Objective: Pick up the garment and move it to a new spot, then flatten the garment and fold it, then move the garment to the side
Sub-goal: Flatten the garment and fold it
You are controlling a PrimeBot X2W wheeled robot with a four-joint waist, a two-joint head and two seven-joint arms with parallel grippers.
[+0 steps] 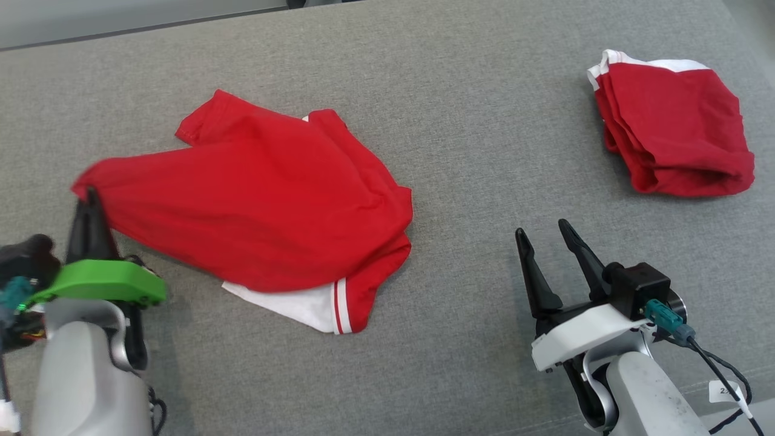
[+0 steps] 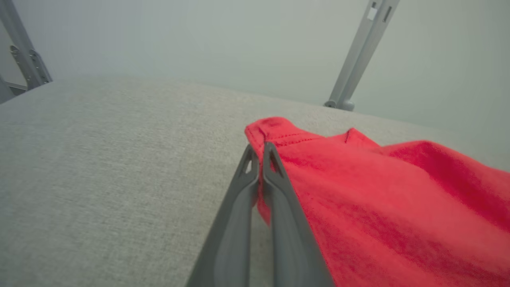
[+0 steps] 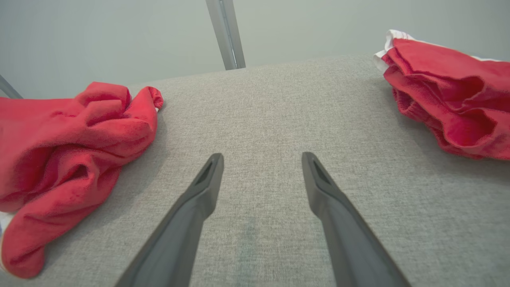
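By my reading the flattening is under way: the left fingers [image 1: 91, 225] are pinched shut on the left corner of the crumpled red garment [image 1: 254, 200], which lies left of centre on the grey tabletop [image 1: 478, 157], the right fingers [image 1: 536, 278] gape empty at lower right, and folding is still to come.

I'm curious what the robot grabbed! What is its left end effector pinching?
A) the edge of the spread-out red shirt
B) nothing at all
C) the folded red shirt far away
A: the left end effector is shut on an edge of the spread-out red shirt, while the folded shirt lies apart.
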